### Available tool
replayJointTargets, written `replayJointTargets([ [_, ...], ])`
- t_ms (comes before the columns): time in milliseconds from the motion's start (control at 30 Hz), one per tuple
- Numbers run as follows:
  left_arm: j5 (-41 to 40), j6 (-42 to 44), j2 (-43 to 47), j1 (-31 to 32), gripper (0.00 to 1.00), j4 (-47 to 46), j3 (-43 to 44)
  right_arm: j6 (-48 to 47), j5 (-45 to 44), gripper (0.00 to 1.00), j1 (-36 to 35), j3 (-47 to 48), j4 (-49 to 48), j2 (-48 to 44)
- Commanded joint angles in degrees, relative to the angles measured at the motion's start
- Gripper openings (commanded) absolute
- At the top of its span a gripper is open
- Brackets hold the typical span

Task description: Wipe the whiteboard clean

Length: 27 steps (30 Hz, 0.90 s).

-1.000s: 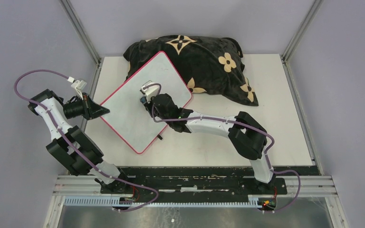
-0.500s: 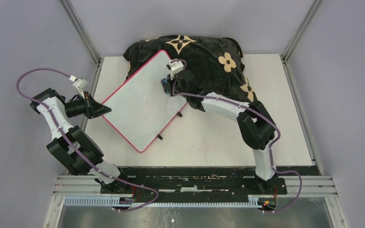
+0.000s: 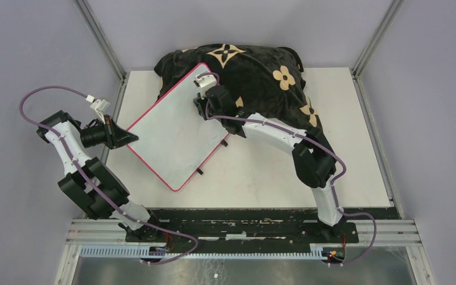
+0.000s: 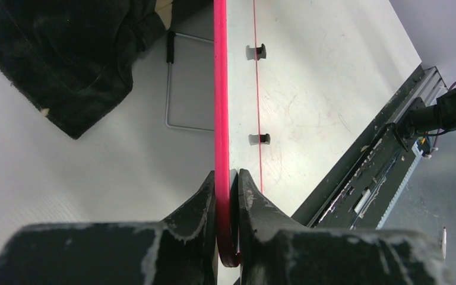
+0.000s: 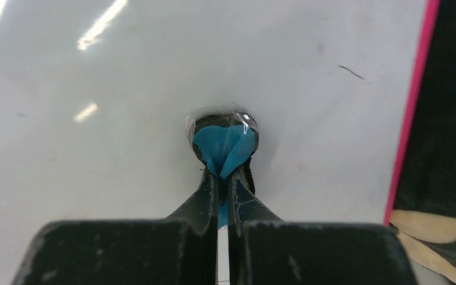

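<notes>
Overhead, the white rectangular whiteboard (image 3: 175, 133) with pink-red rim is lying left of centre, upper corner leaning on the black floral cushion (image 3: 261, 68), while the left gripper (image 4: 227, 185) is clamping its rim and the right gripper (image 5: 223, 181) is pinching a blue wad (image 5: 223, 146) against it.

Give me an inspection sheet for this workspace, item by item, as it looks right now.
Surface: white table.
Job's things: whiteboard angled, far corner over the cushion; nearly clean, one short dark mark near its pink rim.
Clutter: black floral cushion at the table's far edge.
Grippers: left gripper shut on the whiteboard's rim; right gripper shut on a blue wiper held against the board.
Cables: purple cables, one looping wide on the left.
Surroundings: grey walls, metal frame posts.
</notes>
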<state>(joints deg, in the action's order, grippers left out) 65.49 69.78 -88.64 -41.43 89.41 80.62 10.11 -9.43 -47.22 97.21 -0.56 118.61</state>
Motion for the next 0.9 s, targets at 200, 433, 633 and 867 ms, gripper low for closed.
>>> replayJointTargets([
  [200,-5.6,5.4,2.7,0.4,0.03,-5.6,-0.3,-3.1,3.8,0.01,-10.6,12.6,1.9,3.8],
  [433,-5.8,5.5,3.1,0.4,0.03,-5.6,-0.6,-0.2,3.6,0.0,-3.8,12.1,3.6,5.3],
  [633,-5.8,5.5,3.0,0.4,0.03,-5.6,-0.1,3.0,3.3,0.01,4.9,3.6,1.4,2.0],
  [867,-5.2,3.9,2.8,0.4,0.05,-5.6,1.3,4.9,5.2,0.01,9.9,-4.2,-1.5,-4.5],
])
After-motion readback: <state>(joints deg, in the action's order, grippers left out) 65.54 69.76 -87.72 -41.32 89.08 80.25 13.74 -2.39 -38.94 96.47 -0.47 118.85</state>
